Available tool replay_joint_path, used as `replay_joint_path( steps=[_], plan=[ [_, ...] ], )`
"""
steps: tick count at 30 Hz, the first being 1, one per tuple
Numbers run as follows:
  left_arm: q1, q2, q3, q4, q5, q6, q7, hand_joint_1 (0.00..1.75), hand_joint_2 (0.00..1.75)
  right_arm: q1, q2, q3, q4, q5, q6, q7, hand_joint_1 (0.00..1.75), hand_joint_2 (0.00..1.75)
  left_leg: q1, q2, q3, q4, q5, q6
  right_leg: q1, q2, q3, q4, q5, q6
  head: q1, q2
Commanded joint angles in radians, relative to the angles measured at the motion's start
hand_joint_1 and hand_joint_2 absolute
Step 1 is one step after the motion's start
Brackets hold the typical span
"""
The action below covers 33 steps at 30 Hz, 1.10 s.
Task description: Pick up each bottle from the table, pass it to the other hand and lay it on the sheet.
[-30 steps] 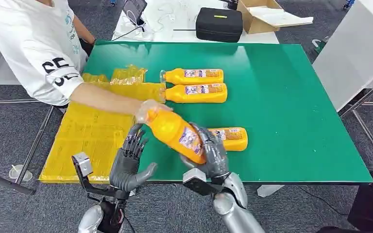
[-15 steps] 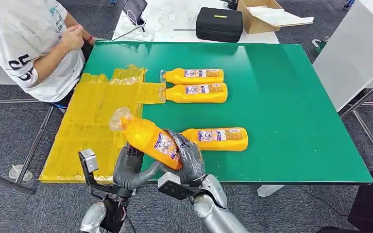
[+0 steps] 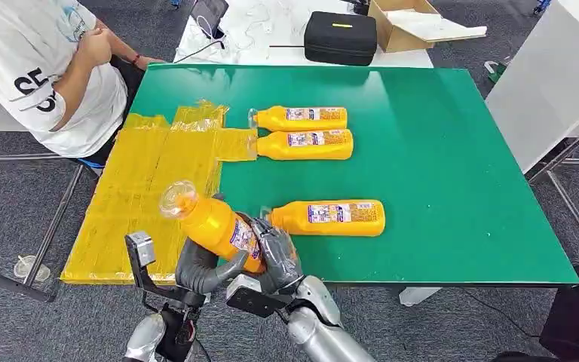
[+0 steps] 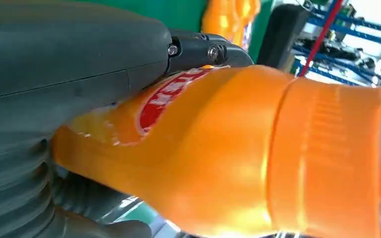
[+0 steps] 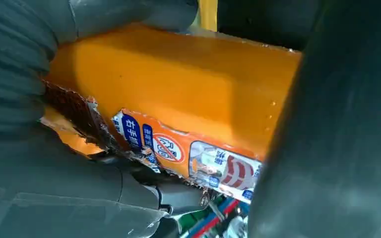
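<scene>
Over the table's near edge both hands clasp one bottle [image 3: 215, 225]: right hand [image 3: 275, 253] gripping its base, left hand [image 3: 200, 268] closing underneath, evidently the handover toward the sheet [image 3: 147, 188].

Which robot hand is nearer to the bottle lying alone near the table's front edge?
Right. The right robot hand is beside that bottle's cap; the left robot hand is farther away.

the table [image 3: 452, 181] has a green top. on its left part lies a yellow sheet [image 3: 151, 188], crinkled at the far edge and reaching over the table's left side. three orange bottles lie on their sides on the green: two [image 3: 301, 118] [image 3: 307, 144] side by side near the sheet's far corner, one [image 3: 332, 217] nearer the front edge.
</scene>
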Motion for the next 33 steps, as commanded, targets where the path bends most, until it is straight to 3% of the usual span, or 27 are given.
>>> replay_joint_path(
  steps=[1, 6, 7, 18, 19, 20, 30, 32, 33],
  plan=[
    [-0.059, 0.003, -0.01, 0.081, 0.006, -0.005, 0.012, 0.0, 1.75, -0.024, -0.003, 0.107, 0.169, 0.006, 0.042, 0.002, 1.75, 1.75, 0.0, 0.0, 0.004, -0.001, -0.001, 0.001, 0.0, -0.002, 0.004, -0.001, -0.001, -0.001, 0.0, 0.0],
    [-0.062, -0.006, 0.007, 0.087, 0.007, 0.018, 0.011, 0.0, 1.75, -0.012, -0.001, 0.123, 0.17, -0.002, 0.069, 0.008, 1.75, 1.75, 0.0, 0.0, 0.01, -0.002, -0.002, 0.001, 0.001, -0.002, 0.01, -0.002, -0.003, -0.002, 0.0, 0.0],
    [-0.062, -0.006, 0.007, 0.087, 0.007, 0.018, 0.011, 0.0, 1.75, -0.012, -0.001, 0.123, 0.17, -0.002, 0.069, 0.008, 1.75, 1.75, 0.0, -0.001, 0.004, -0.001, -0.001, 0.001, 0.001, -0.002, 0.004, -0.001, -0.001, -0.001, 0.0, 0.0],
    [-0.06, -0.008, 0.011, 0.07, 0.008, 0.015, 0.0, 0.0, 1.75, -0.013, -0.003, 0.112, 0.174, -0.013, 0.065, 0.009, 1.75, 1.75, 0.0, -0.002, 0.004, -0.001, -0.001, 0.001, 0.001, -0.003, 0.005, -0.001, -0.002, -0.001, 0.0, 0.0],
    [-0.057, -0.004, 0.002, 0.062, -0.002, 0.005, -0.006, 0.8, 1.75, -0.015, -0.001, 0.106, 0.167, -0.02, 0.063, 0.006, 1.75, 1.75, 0.0, -0.001, 0.003, -0.001, -0.001, 0.001, 0.0, -0.003, 0.004, -0.001, -0.001, -0.001, 0.0, 0.0],
    [-0.055, -0.002, -0.004, 0.059, -0.006, -0.001, -0.009, 1.75, 1.75, -0.017, 0.001, 0.1, 0.161, -0.023, 0.053, 0.008, 1.75, 1.75, 0.0, -0.001, 0.005, -0.001, -0.001, 0.001, 0.001, -0.003, 0.006, -0.001, -0.002, -0.001, 0.0, 0.0],
    [-0.034, 0.003, -0.003, -0.006, -0.039, -0.015, -0.034, 1.75, 1.75, -0.072, -0.001, 0.038, 0.102, 0.01, -0.068, 0.083, 1.73, 1.75, -0.001, 0.0, 0.003, 0.0, -0.001, 0.001, 0.0, -0.001, 0.003, 0.0, -0.001, -0.001, 0.001, 0.0],
    [-0.037, 0.002, 0.007, -0.028, -0.033, -0.012, -0.03, 1.75, 1.75, -0.078, 0.001, 0.023, 0.086, 0.014, -0.089, 0.085, 1.66, 1.75, -0.001, 0.0, 0.003, 0.0, -0.001, 0.001, 0.0, -0.001, 0.003, 0.001, -0.001, -0.001, 0.0, 0.0],
    [-0.044, 0.002, 0.014, -0.043, -0.033, -0.006, -0.033, 1.75, 1.75, -0.079, 0.002, 0.009, 0.071, 0.004, -0.096, 0.083, 1.52, 1.75, 0.0, 0.001, 0.002, 0.0, -0.001, 0.001, 0.0, -0.001, 0.002, 0.0, -0.001, -0.001, 0.0, 0.0]
  ],
)
